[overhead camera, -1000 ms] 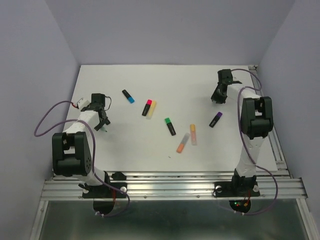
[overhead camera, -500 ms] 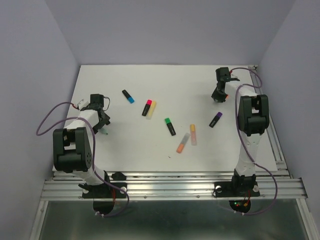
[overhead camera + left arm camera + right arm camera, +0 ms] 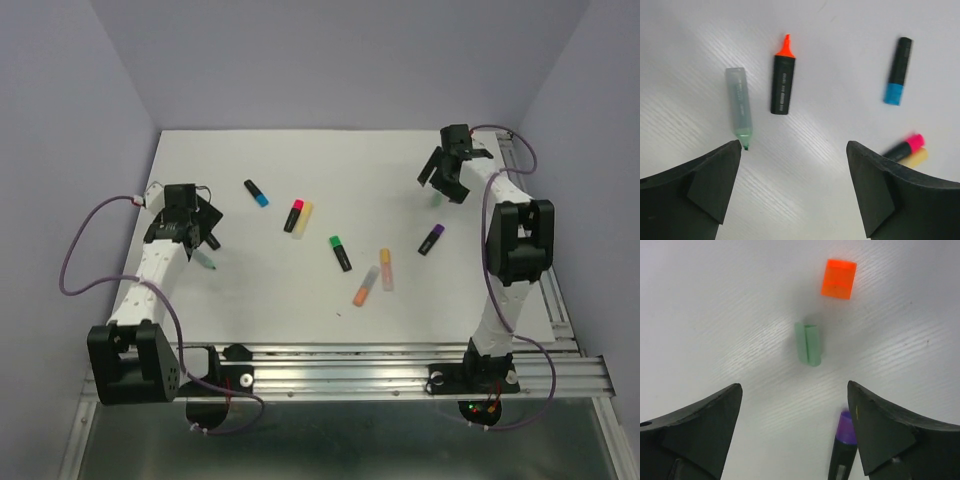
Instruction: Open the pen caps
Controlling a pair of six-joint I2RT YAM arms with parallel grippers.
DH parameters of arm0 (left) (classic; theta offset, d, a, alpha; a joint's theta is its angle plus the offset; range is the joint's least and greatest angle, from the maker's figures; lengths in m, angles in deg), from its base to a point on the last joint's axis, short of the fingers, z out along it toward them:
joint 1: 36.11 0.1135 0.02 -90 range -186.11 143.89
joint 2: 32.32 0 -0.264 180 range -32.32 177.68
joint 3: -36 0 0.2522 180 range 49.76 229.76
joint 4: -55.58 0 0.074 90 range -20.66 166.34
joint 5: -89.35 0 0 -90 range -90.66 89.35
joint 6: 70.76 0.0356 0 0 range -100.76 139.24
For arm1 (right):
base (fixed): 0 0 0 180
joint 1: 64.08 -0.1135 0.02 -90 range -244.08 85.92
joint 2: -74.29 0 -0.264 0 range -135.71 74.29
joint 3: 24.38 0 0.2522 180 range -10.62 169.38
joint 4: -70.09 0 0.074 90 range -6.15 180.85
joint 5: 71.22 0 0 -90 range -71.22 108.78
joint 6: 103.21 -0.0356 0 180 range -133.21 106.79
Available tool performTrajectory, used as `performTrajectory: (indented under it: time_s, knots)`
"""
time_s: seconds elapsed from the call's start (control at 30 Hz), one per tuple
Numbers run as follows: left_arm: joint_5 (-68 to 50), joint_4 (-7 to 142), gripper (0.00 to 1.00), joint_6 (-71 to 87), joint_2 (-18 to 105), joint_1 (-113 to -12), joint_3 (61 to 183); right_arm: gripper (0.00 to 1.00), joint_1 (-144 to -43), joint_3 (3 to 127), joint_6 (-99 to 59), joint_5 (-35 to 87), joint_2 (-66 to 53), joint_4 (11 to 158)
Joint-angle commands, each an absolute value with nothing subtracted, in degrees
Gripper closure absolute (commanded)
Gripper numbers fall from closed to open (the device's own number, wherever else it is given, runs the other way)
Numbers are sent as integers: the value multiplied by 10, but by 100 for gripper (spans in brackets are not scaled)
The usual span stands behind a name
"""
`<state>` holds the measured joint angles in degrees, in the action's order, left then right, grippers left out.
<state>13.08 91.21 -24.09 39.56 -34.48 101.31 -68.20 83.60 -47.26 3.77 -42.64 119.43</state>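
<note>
Highlighters counted on the white tabletop (image 3: 250, 300): nine. Nearest the arm bases lie two pastel orange pens (image 3: 366, 287), close together; their cap joins are too small to judge. Just beyond them is one black pen with its stubby green plastic cap (image 3: 334, 241) seated.

At left, the left gripper (image 3: 794, 147) hangs with jaws wide and empty. Two uncapped pens lie below it: one mint pastel pen body (image 3: 739, 105) and one black pen body with bare orange tip (image 3: 782, 82), just beside each other and not touching.

At right, one black pen carries a purple plastic cap (image 3: 846, 427). Mid-tabletop, one black pen with a pink plastic cap (image 3: 914, 141) lies against one pastel yellow pen (image 3: 918, 157). Farther back, one black pen has a blue plastic cap (image 3: 894, 93).

Farthest, the right gripper (image 3: 795, 387) has jaws wide and empty over two loose caps: one mint plastic cap (image 3: 808, 344) and one orange plastic cap (image 3: 839, 278), near each other but apart. Caps clearly seated on pens: four.
</note>
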Motion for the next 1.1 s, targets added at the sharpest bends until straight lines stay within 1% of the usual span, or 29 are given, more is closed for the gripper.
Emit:
performTrajectory:
  time_s: [0.0, 0.1, 0.13, 0.17, 0.2, 0.23, 0.27, 0.3, 0.37, 0.4, 0.5, 0.57, 0.7, 0.73, 1.07]
  knots:
    - [95, 918, 1, -251, 331, -407, 1019, 0, -679, 807, -462, 74, -330, 1177]
    - [101, 918, 1, -280, 324, -520, 1028, 0, -679, 761, -470, 116, -260, 1159]
    - [102, 918, 1, -288, 329, -520, 1030, 0, -679, 742, -473, 120, -237, 1154]
    - [102, 917, 1, -306, 335, -565, 1032, 0, -679, 722, -477, 125, -193, 1144]
    - [111, 916, 1, -313, 351, -585, 1038, 0, -679, 677, -481, 128, -164, 1137]
    - [116, 917, 1, -319, 361, -628, 1042, 0, -679, 652, -479, 130, -140, 1130]
    - [119, 920, 1, -331, 374, -646, 1058, 0, -679, 629, -480, 127, -86, 1119]
    - [119, 921, 1, -335, 387, -666, 1067, 0, -679, 576, -479, 121, -62, 1113]
    - [131, 925, 1, -351, 429, -704, 1087, 0, -679, 528, -481, 88, -14, 1109]
    - [138, 928, 1, -355, 446, -741, 1109, 0, -679, 509, -480, 81, 24, 1110]
    - [155, 945, 1, -368, 534, -790, 1161, 0, -679, 438, -483, 99, 89, 1119]
    - [162, 967, 1, -370, 575, -810, 1193, 0, -679, 419, -485, 109, 113, 1119]
    - [185, 1020, 1, -379, 685, -851, 1300, 0, -679, 408, -470, 105, 164, 1127]
    - [184, 1025, 1, -378, 685, -851, 1312, 0, -679, 409, -468, 105, 165, 1131]
    - [167, 1031, 2, -382, 801, -860, 1369, 0, -679, 397, -467, 83, 180, 1144]
